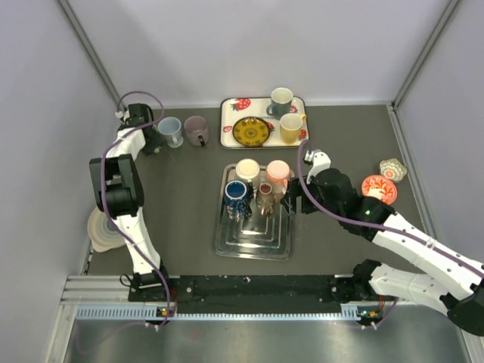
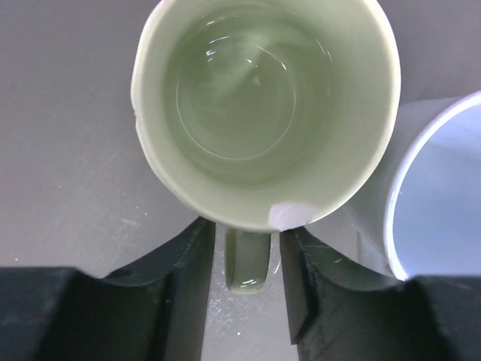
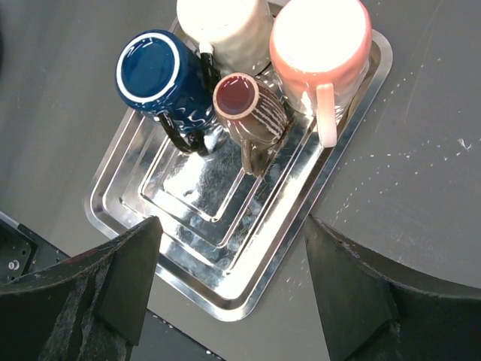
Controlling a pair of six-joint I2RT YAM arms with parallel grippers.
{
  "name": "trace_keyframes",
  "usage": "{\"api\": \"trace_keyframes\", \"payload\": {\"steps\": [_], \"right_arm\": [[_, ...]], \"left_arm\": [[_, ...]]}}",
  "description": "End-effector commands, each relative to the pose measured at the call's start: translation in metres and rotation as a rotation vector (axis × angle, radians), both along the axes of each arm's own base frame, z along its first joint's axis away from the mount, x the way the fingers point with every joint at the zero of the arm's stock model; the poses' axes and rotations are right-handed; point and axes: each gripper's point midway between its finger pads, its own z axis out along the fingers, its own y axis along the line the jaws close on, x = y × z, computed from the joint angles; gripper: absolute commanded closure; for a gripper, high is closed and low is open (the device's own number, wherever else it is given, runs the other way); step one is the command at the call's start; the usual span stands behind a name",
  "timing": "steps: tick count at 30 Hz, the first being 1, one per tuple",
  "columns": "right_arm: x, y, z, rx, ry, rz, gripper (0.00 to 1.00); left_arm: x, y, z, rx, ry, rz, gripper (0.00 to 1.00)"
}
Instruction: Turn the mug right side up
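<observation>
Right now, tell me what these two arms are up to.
The left end effector straddles the handle of an upright pale green mug, fingers just clear of it, beside a white mug. The right end effector hangs open and empty over the metal tray, where the blue mug, brown mug, pink mug and cream mug all sit upside down.

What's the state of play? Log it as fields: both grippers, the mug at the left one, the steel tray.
left gripper: open, fingers either side of the handle, not touching it
pale glazed mug: upright, mouth up, on the dark table
right gripper: open, above the tray, holding nothing
ribbed steel tray: four mugs, bottoms up: dark blue mug, brown striped mug, cream mug, pink mug
</observation>
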Motion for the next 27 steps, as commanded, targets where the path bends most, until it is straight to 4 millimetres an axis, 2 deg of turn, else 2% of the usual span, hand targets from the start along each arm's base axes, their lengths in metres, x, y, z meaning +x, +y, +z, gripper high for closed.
{"api": "trace_keyframes", "payload": {"steps": [1,2,4,5,7,8,10,11,13,14,15,16,17,18,19,20,22,25,27], "right_arm": [[0.005,0.006,0.019,0.035,-0.033,-0.003,0.23],[0.006,0.007,0.018,0.032,-0.03,-0.001,0.23],[0.006,0.008,0.017,0.028,-0.026,0.004,0.22],[0.006,0.009,0.015,0.014,-0.027,0.016,0.22],[0.007,0.01,0.012,-0.009,-0.026,0.029,0.22],[0.008,0.01,0.012,-0.025,-0.032,0.046,0.22],[0.008,0.015,0.004,-0.054,-0.018,0.08,0.23],[0.006,0.02,0.003,-0.061,-0.018,0.114,0.23],[0.002,0.033,-0.003,-0.083,-0.019,0.173,0.25],[0.003,0.037,-0.003,-0.109,-0.041,0.195,0.25],[0.002,0.046,-0.006,-0.124,-0.052,0.214,0.25],[-0.004,0.055,-0.01,-0.146,-0.056,0.249,0.25],[-0.003,0.063,-0.005,-0.154,-0.075,0.266,0.25],[-0.004,0.069,-0.007,-0.164,-0.071,0.276,0.25],[-0.005,0.077,-0.018,-0.195,-0.05,0.294,0.25],[-0.003,0.084,-0.014,-0.192,-0.056,0.301,0.25],[0.0,0.095,-0.03,-0.227,-0.028,0.312,0.25],[0.003,0.113,-0.035,-0.236,-0.023,0.332,0.27],[0.006,0.124,-0.044,-0.256,-0.005,0.341,0.27]], "left_arm": [[0.0,0.005,0.043,0.011,-0.103,0.035,0.52],[-0.003,0.004,0.054,0.012,-0.121,0.034,0.49],[-0.013,0.009,0.056,0.019,-0.117,0.054,0.43],[-0.019,0.009,0.068,0.019,-0.132,0.065,0.41],[-0.032,0.01,0.073,0.02,-0.131,0.084,0.39],[-0.046,0.008,0.084,0.022,-0.123,0.091,0.38],[-0.063,0.002,0.094,0.006,-0.122,0.114,0.35],[-0.083,-0.004,0.102,0.005,-0.139,0.116,0.28],[-0.101,-0.021,0.114,0.0,-0.178,0.102,0.21],[-0.122,-0.032,0.121,-0.001,-0.208,0.084,0.05],[-0.129,-0.041,0.126,-0.003,-0.238,0.064,0.01],[-0.137,-0.061,0.129,-0.008,-0.261,0.008,0.01],[-0.155,-0.067,0.134,-0.004,-0.298,-0.018,0.01],[-0.163,-0.08,0.135,0.001,-0.311,-0.062,0.01],[-0.17,-0.087,0.137,-0.003,-0.329,-0.087,0.01],[-0.183,-0.095,0.138,-0.029,-0.351,-0.122,0.01],[-0.195,-0.108,0.137,-0.049,-0.368,-0.172,0.01],[-0.216,-0.121,0.128,-0.081,-0.368,-0.225,0.03],[-0.231,-0.123,0.121,-0.093,-0.359,-0.239,0.04]]}}
